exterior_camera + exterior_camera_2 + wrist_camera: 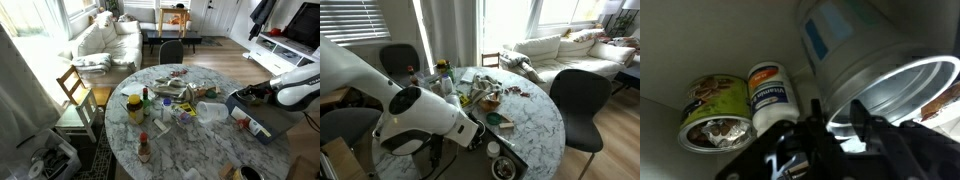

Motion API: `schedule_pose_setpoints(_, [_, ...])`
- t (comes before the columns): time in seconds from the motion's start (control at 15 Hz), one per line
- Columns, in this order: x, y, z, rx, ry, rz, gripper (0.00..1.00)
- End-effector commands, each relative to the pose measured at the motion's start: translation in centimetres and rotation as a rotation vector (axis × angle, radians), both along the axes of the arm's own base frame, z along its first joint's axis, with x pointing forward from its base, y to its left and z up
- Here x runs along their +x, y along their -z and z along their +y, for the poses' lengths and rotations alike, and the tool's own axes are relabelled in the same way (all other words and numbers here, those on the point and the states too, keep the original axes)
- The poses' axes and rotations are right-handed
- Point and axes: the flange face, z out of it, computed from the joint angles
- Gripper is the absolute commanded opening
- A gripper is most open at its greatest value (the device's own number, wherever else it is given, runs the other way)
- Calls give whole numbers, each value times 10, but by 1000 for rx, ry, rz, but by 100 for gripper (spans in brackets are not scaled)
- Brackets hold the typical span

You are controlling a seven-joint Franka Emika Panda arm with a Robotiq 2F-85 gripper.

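My gripper is down inside a dark open box at the edge of the round marble table. In the wrist view its two fingers stand close together astride the rim of a large clear tub with a blue label, one finger inside and one outside, opening around the wall. A white vitamin bottle and a green-labelled tin can lie beside the tub. In an exterior view the gripper reaches into the box. In the other exterior view the white arm hides the gripper.
The table middle holds clutter: a yellow jar, a red-capped bottle, wrappers and small containers. A wooden chair and a black chair stand by the table. A white sofa is behind.
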Motion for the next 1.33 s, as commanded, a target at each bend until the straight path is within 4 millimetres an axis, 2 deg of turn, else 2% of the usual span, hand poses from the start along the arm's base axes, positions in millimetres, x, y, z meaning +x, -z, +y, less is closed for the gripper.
schedule_pose_setpoints(0.0, [9,-3,-5,-9,1,-27,68])
schedule_pose_setpoints(0.27, [8,-32,0,-49,-1,-1,99])
schedule_pose_setpoints(0.47, [12,-48,10,-57,-21,49,100])
schedule_pose_setpoints(0.67, [25,-65,32,-79,-87,124,100])
schedule_pose_setpoints(0.93, [53,-81,80,-99,-216,261,100])
schedule_pose_setpoints(1.27, [88,-91,159,-104,-441,416,100])
